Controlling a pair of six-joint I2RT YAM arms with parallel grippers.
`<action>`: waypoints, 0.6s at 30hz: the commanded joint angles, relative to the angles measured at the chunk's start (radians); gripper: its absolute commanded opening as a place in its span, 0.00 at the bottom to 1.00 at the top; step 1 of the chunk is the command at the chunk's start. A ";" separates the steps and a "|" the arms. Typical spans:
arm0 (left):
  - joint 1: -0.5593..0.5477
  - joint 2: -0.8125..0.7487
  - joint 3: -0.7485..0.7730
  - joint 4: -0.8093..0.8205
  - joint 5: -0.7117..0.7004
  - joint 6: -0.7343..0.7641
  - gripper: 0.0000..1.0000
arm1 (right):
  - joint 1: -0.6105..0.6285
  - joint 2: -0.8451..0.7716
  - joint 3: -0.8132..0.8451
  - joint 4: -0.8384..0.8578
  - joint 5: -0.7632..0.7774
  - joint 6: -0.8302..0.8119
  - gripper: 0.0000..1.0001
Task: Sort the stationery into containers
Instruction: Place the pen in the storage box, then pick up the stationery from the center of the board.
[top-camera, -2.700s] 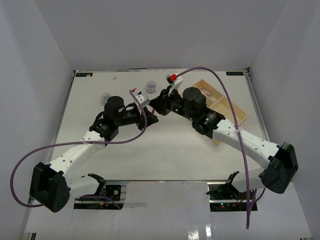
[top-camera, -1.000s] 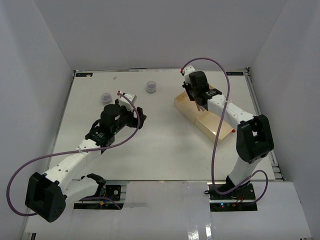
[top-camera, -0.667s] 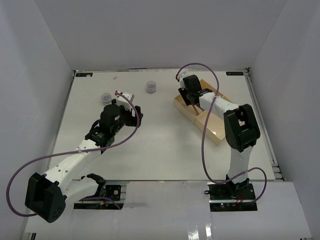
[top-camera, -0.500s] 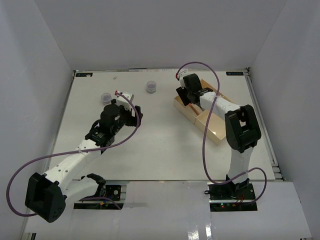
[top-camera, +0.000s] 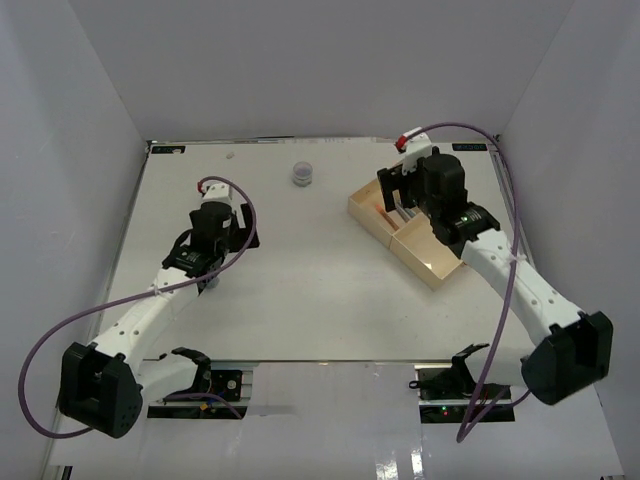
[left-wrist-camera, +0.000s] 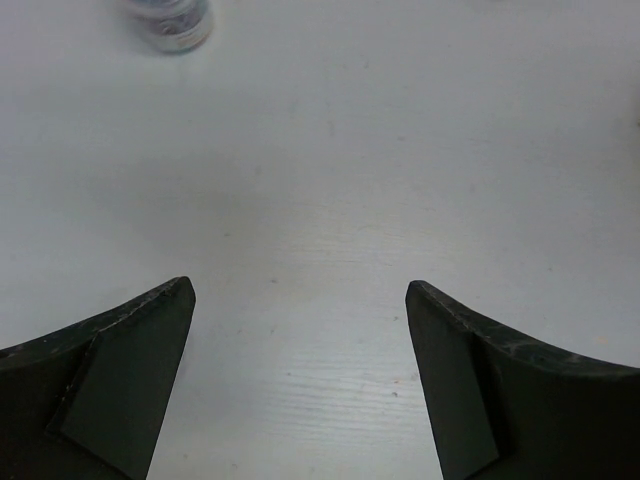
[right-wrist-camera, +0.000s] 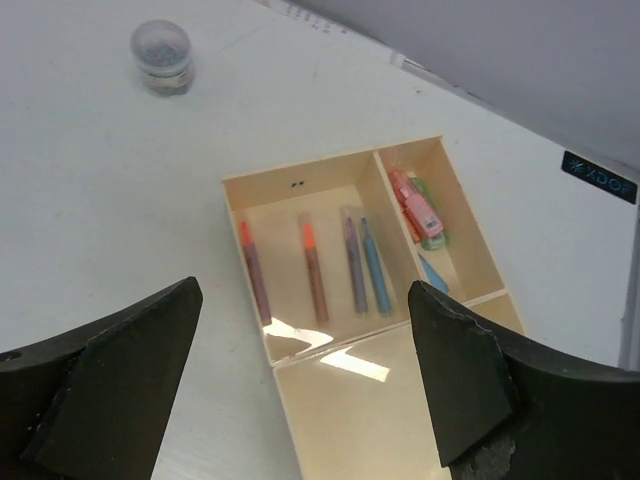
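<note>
Beige tray (right-wrist-camera: 372, 412) sits on the white table (top-camera: 320, 290), far-right part, turned at an angle, w/ four compartments. Biggest compt. holds four pens lying roughly parallel: an orange-tipped pen (right-wrist-camera: 254, 272), a second orange-tipped pen (right-wrist-camera: 313, 268), then a purple pen (right-wrist-camera: 353, 262) & a blue pen (right-wrist-camera: 374, 266) close together. Narrow compt. beside it holds chunky bits: a pink piece (right-wrist-camera: 416, 205), a green piece (right-wrist-camera: 432, 228) touching it, and a small blue piece (right-wrist-camera: 432, 272) nearer the wrist cam.

Right tool (right-wrist-camera: 300, 300) hangs above the tray, jaws spread wide, nothing between them but the tray below; no contact w/ any item. A round grey tub (right-wrist-camera: 160, 50) stands on the table off the tray's far corner, well apart from it.

Left tool (left-wrist-camera: 298, 290) is over bare table on the left side, jaws also wide apart, holding nothing. A blurred tub (left-wrist-camera: 172, 20) shows ahead & left of it in the wrist view, untouched. Can't tell if it is the same tub.
</note>
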 joint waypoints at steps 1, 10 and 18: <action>0.087 -0.033 0.028 -0.189 -0.079 -0.145 0.98 | -0.002 -0.115 -0.139 0.055 -0.118 0.081 0.90; 0.276 -0.025 -0.019 -0.263 0.011 -0.147 0.98 | -0.001 -0.363 -0.423 0.160 -0.297 0.209 0.90; 0.314 0.102 -0.007 -0.271 0.004 -0.147 0.98 | -0.001 -0.446 -0.544 0.163 -0.383 0.227 0.90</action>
